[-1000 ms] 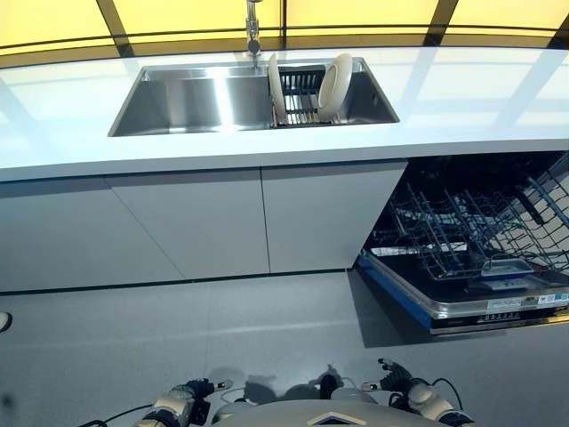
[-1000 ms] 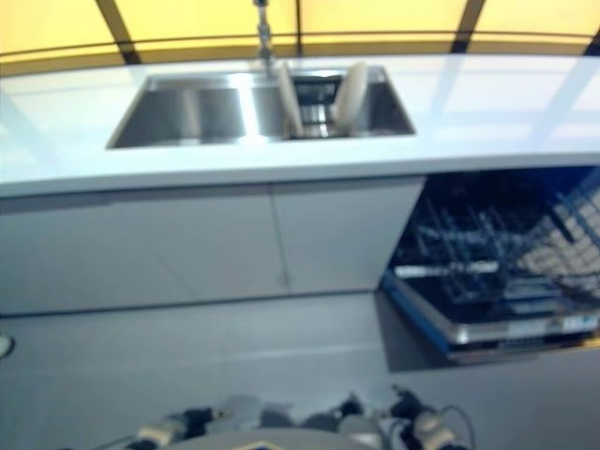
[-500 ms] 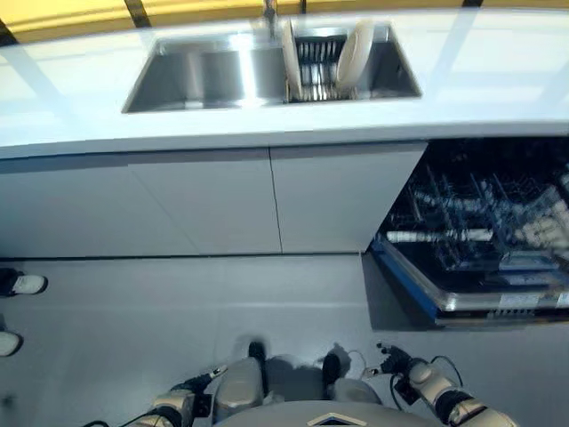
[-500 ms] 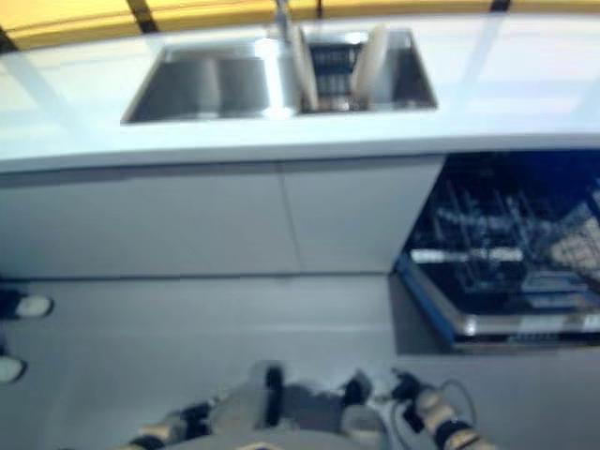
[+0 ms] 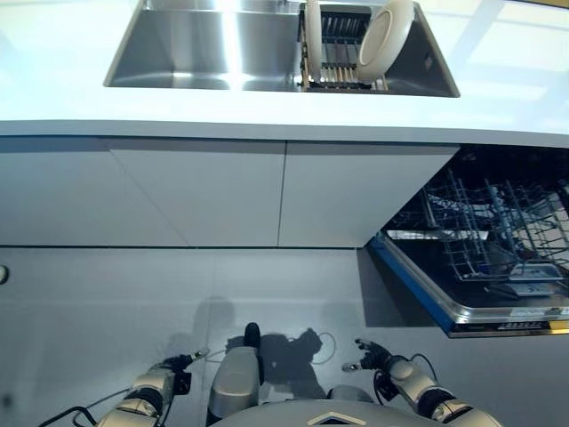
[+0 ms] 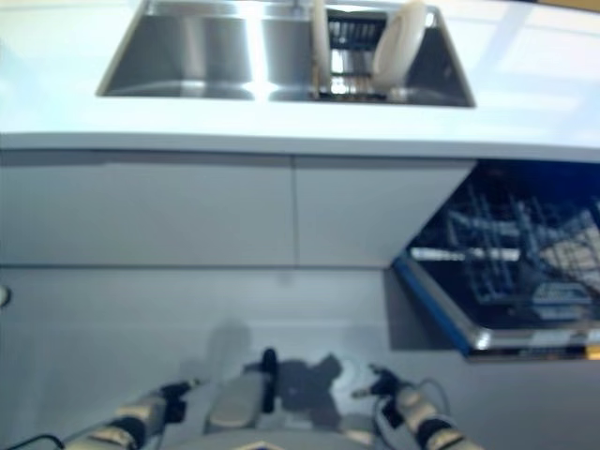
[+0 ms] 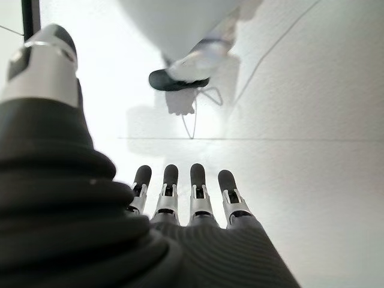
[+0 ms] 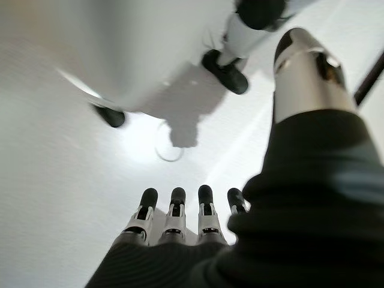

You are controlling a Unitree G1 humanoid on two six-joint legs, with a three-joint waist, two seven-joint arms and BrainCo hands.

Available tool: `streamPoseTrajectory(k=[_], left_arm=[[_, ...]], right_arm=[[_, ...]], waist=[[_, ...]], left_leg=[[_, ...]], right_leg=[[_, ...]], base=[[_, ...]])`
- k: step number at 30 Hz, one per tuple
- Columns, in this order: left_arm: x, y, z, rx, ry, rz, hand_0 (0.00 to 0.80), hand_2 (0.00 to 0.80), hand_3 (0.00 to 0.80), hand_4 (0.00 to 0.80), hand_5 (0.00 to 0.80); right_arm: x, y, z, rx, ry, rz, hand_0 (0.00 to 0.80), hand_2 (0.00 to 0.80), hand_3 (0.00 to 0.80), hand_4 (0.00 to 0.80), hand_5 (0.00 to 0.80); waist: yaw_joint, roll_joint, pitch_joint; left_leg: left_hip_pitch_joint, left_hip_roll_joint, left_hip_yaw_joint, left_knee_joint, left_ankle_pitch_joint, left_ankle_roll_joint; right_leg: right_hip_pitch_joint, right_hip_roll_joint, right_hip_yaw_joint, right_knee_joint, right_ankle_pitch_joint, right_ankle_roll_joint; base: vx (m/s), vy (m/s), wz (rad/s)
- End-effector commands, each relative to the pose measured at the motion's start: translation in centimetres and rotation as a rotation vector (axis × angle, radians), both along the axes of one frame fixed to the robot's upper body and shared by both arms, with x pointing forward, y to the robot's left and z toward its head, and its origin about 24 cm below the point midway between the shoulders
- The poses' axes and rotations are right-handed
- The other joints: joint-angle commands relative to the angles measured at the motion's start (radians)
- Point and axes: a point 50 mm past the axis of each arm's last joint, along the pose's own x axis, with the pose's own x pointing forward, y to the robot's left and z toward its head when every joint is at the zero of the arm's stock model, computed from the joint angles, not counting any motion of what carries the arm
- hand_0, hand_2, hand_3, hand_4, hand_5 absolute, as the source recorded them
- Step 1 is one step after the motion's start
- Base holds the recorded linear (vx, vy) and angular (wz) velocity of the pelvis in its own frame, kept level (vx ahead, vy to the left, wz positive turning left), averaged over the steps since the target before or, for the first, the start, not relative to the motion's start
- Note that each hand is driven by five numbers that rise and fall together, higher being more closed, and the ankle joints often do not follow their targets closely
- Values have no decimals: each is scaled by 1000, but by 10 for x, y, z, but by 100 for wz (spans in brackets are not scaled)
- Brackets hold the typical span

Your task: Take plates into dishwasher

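I see both hands hanging low over the floor, empty: left hand [image 7: 180, 198] and right hand [image 8: 180, 216] with fingers straight and relaxed. Two plates [image 5: 384, 40] stand upright in the sink [image 5: 213, 53], well ahead of both hands. The dishwasher [image 5: 498, 258] lies open, ahead of the right hand.

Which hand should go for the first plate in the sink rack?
Probably right: the right hand hangs open nearer the tilted plate and the dishwasher. The left hand, also open, hangs farther off.

Bright; sink [image 5: 222, 44] glares; right eye blurred
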Motion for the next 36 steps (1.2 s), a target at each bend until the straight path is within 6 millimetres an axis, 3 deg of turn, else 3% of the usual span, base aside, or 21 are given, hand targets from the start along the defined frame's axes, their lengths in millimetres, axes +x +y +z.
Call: streamPoseTrajectory(k=[1, 4, 9, 11, 12, 14, 15, 16, 17, 18, 20, 22, 23, 24, 25, 26, 27, 31, 32, 36], left_arm=[[-9, -15, -8, -11, 57, -65, 0, 0, 0, 0, 0], [-15, -18, -10, -15, 76, -68, 0, 0, 0, 0, 0], [-14, -17, -9, 6, 84, -111, 0, 0, 0, 0, 0], [-8, -9, -5, 27, 93, -160, 0, 0, 0, 0, 0], [-5, -5, -2, 44, 96, -187, 0, 0, 0, 0, 0], [-3, 0, 0, 61, 93, -215, 0, 0, 0, 0, 0], [-4, 0, 0, 63, 95, -220, 0, 0, 0, 0, 0], [-5, 2, 0, 68, 105, -234, 0, 0, 0, 0, 0], [-7, 3, -1, 76, 115, -243, 0, 0, 0, 0, 0], [-10, 3, -1, 81, 116, -240, 0, 0, 0, 0, 0], [-13, 4, -2, 74, 114, -227, 0, 0, 0, 0, 0], [-12, 8, 0, 76, 115, -247, 0, 0, 0, 0, 0], [-11, 11, 2, 85, 121, -257, 0, 0, 0, 0, 0], [-14, 14, 2, 89, 132, -259, 0, 0, 0, 0, 0], [-15, 14, 2, 88, 134, -258, 0, 0, 0, 0, 0], [-20, 16, 2, 88, 145, -238, 0, 0, 0, 0, 0], [-23, 16, 1, 80, 144, -218, 0, 0, 0, 0, 0], [-33, 18, -1, 61, 140, -154, 0, 0, 0, 0, 0], [-39, 17, -3, 44, 143, -103, 0, 0, 0, 0, 0], [-45, 12, -6, 30, 159, -141, 0, 0, 0, 0, 0]], right_arm=[[6, -18, 9, -20, -56, -10, 0, 0, 0, 0, 0], [4, -17, 9, -3, -44, 5, 0, 0, 0, 0, 0], [2, -12, 9, 138, 46, 52, 0, 0, 0, 0, 0], [7, -9, 16, 248, 75, 101, 0, 0, 0, 0, 0], [10, -9, 19, 254, 62, 116, 0, 0, 0, 0, 0], [15, -13, 23, 229, 36, 126, 0, 0, 0, 0, 0], [16, -15, 24, 220, 27, 131, 0, 0, 0, 0, 0], [17, -19, 27, 195, 14, 143, 0, 0, 0, 0, 0], [17, -23, 28, 163, 12, 149, 0, 0, 0, 0, 0], [16, -25, 29, 142, 8, 154, 0, 0, 0, 0, 0], [22, -24, 36, 222, 12, 175, 0, 0, 0, 0, 0], [40, -19, 58, 325, -59, 227, 0, 0, 0, 0, 0], [53, -18, 78, 399, -126, 253, 0, 0, 0, 0, 0], [65, -19, 101, 458, -197, 285, 0, 0, 0, 0, 0], [68, -20, 108, 470, -211, 292, 0, 0, 0, 0, 0], [80, -23, 142, 526, -317, 344, 0, 0, 0, 0, 0], [87, -26, 161, 525, -384, 372, 0, 0, 0, 0, 0], [108, -30, 214, 493, -541, 434, 0, 0, 0, 0, 0], [114, -30, 233, 509, -598, 427, 0, 0, 0, 0, 0], [128, -41, 266, 566, -775, 310, 0, 0, 0, 0, 0]], waist=[[7, 26, -28], [4, 21, -30], [1, 11, -47], [-4, -8, -65], [-7, -16, -75], [-22, -9, -86], [-30, -2, -88], [-53, 17, -89], [-73, 39, -91], [-94, 51, -86], [-119, 53, -81], [-140, 29, -71], [-156, 10, -67], [-176, -1, -63], [-182, -2, -60], [-211, -12, -54], [-221, -12, -49], [-223, -28, -54], [-228, -20, -67], [-224, -13, -83]], left_leg=[[-157, 75, -39, 62, 33, -48], [-162, 84, -40, 82, 21, -50], [-127, 57, -41, 98, -20, -31], [-97, 30, -38, 94, -41, -13], [-77, 15, -41, 75, -42, -3], [-32, 3, -53, 27, -42, 15], [-12, -3, -60, 10, -42, 22], [41, -17, -80, -30, -44, 39], [78, -16, -88, -58, -43, 46], [115, -20, -93, -86, -44, 50], [163, -29, -97, -128, -32, 42], [200, -47, -100, -141, -37, 34], [227, -58, -100, -142, -57, 32], [258, -66, -107, -148, -76, 29], [269, -68, -112, -148, -85, 28], [304, -83, -139, -139, -120, 33], [322, -90, -150, -123, -145, 40], [320, -104, -154, -34, -212, 60], [346, -81, -144, -36, -218, 50], [392, -34, -101, -71, -218, 23]], right_leg=[[29, 12, 10, 49, -10, 27], [26, 1, 7, 34, -5, 33], [38, -37, -3, 39, 32, 62], [38, -74, -4, 83, 135, 79], [19, -97, 7, 137, 220, 88], [-31, -114, 46, 259, 312, 92], [-60, -109, 64, 311, 333, 89], [-142, -84, 107, 459, 351, 77], [-214, -53, 119, 543, 355, 61], [-279, -11, 111, 556, 325, 40], [-327, 64, 68, 457, 247, 11], [-335, 92, 16, 265, 221, 9], [-357, 89, -3, 159, 253, 24], [-377, 91, -3, 80, 292, 41], [-381, 93, -2, 57, 307, 47], [-427, 100, 22, -4, 364, 66], [-445, 102, 24, -6, 377, 64], [-413, 96, 40, 68, 316, 31], [-401, 97, 35, 97, 279, 19], [-339, 89, 7, 86, 237, 7]], base=[[81, -28, -9], [80, -1, -4], [119, 51, -2], [174, 13, 2], [166, 33, 8], [160, 102, 4], [230, 205, -3], [297, 261, 10], [390, 287, 40], [382, 182, 49], [386, -24, 19], [370, -238, 15], [381, -315, 28], [314, -265, 25], [361, -238, 30], [308, -187, 27], [288, -212, 40], [129, -157, 30], [210, -177, 19], [177, -140, 1]])
